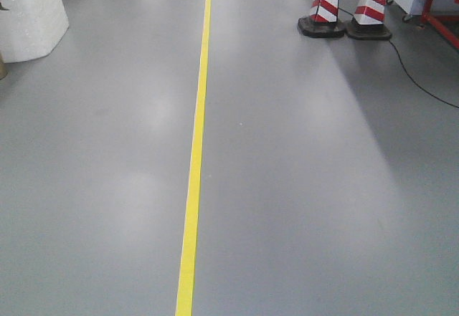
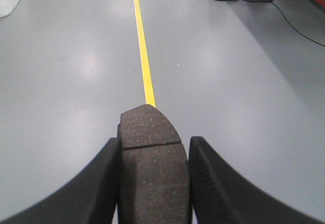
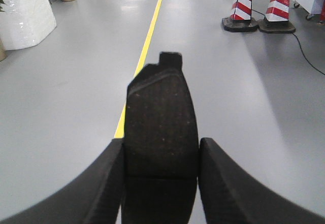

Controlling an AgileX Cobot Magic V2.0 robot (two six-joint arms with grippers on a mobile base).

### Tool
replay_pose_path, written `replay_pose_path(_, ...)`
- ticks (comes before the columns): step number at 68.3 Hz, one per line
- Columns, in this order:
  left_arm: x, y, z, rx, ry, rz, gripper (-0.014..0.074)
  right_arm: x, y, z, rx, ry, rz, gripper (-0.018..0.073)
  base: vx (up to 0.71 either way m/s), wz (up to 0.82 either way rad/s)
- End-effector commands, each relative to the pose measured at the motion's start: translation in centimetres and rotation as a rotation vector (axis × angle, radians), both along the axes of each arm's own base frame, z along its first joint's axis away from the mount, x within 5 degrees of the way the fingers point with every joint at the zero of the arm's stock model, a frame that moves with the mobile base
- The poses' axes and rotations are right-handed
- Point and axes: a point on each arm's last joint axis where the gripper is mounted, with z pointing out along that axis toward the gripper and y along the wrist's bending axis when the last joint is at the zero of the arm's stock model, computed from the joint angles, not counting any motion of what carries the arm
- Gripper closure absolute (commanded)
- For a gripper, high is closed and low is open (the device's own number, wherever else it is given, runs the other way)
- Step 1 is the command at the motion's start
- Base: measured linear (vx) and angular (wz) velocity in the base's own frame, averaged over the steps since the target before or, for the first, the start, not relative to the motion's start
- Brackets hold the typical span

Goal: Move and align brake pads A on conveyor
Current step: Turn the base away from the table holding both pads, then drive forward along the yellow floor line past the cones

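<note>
1. Left pad (image 2: 150, 127): I see it clamped in the left gripper (image 2: 154, 141). Its far end sticks out past the fingertips, and the thin groove crosses it just beyond them.
2. Right pad (image 3: 161, 112): clamped the same way in the right gripper (image 3: 162, 142). Its rough face is toward the camera, with a small tab on the far tip.
3. Both pincers are narrow, closed on their pads, with the black fingers (image 2: 96, 183) touching the pad edges on each side.
4. Both pads are held in the air over the floor (image 1: 323, 187), which is grey and glossy.
5. A yellow line (image 1: 195, 173) runs near to far along the floor. In both wrist views it passes behind the held pad.
6. Two cones (image 1: 326, 8), red and white striped, stand side by side far right, their black bases just beside each other.
7. A black cable (image 1: 416, 79) trails from the cones toward the right edge.
8. A white bulky object (image 1: 29, 8) sits far left; I cannot tell what it is.
</note>
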Motion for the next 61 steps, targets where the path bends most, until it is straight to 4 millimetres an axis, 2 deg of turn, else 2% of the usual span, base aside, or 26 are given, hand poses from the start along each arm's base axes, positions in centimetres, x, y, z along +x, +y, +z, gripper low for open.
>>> replay_pose_path(1,0.36,-0.09,1.74,-0.024,-0.118,-0.001,0.0603,0.16,0.06,1.76,0.0,-0.12,0.008,0.0569,0.66,0.01)
replay_pose_path(61,0.34,-0.09,1.67,-0.023,-0.11,-0.002,0.0603,0.16,0.06,1.76,0.0,-0.12,0.008,0.0569,0.7,-0.05)
